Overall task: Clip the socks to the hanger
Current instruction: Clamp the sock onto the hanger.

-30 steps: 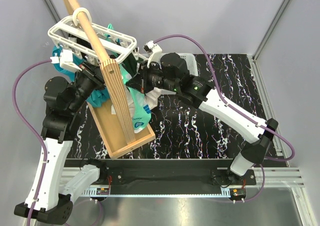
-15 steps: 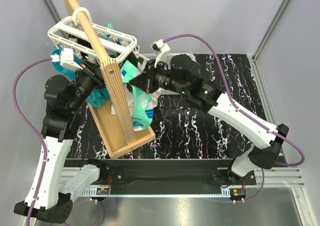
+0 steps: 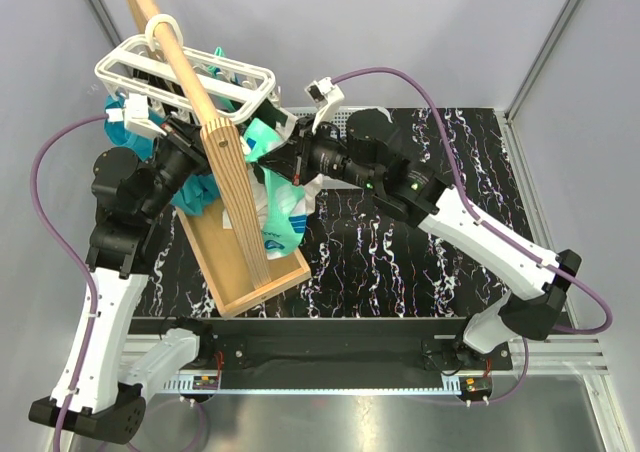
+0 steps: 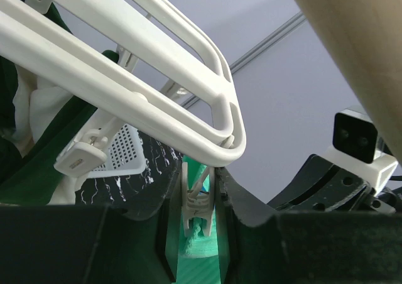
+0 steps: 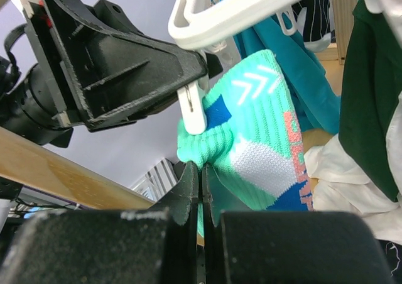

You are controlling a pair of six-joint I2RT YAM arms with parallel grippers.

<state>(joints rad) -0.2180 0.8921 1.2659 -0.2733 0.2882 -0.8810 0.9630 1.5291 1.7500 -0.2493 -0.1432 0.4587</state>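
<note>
Right gripper (image 5: 201,174), pinched tight on the mint sock (image 5: 257,133), just swung it up to the hanger (image 5: 251,6) clip (image 5: 193,111) that the left gripper (image 4: 200,193) is squeezing. Nearly clipped, I'd say.

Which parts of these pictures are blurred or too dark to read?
Left wrist view: the wooden pole is softly blurred, the left claw nearly black around a clip. Right wrist view: the sock is sharp, the right claw dark and soft. Top view: even light, no blur.

Mint sock (image 5: 264,120) (blue patches), white hanger (image 5: 245,7).
</note>
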